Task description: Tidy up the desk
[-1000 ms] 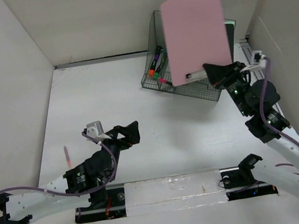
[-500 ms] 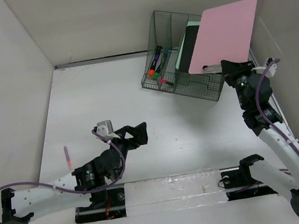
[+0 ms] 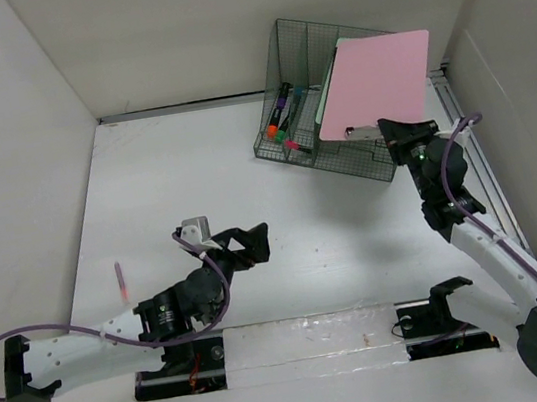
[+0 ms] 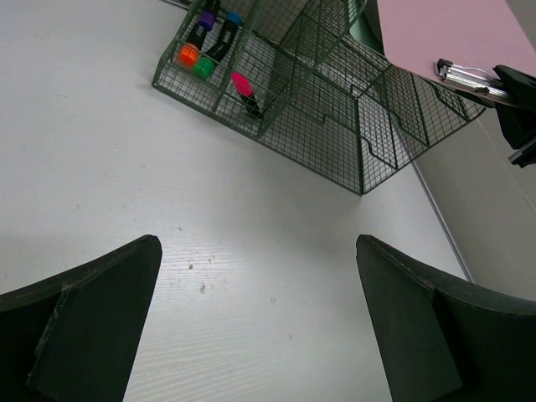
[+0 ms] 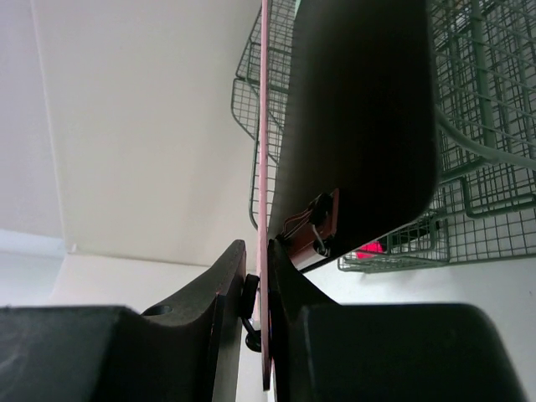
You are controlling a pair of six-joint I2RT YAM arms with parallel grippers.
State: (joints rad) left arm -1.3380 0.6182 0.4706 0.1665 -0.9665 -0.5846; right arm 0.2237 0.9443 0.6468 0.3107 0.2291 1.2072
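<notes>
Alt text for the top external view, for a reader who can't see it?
The right claw holds a pink clipboard by its clip end above a green wire organizer at the white desk's far right. The left claw hovers open over the desk's middle.

White panel enclosure, top view.
Matte far wall (image 3: 183, 32), left wall (image 3: 0, 160) and right wall (image 3: 523, 42); a dark seam (image 3: 174, 107) runs along the far wall's foot; lighting even.

Desk (image 3: 246, 184): matte white top w/ white walls on 3 sides. Dark green wire-mesh rack (image 3: 343, 157) sits at far right, angled. Small pink pen-like stick (image 3: 121, 281) lies nr left wall, well apart.
</notes>
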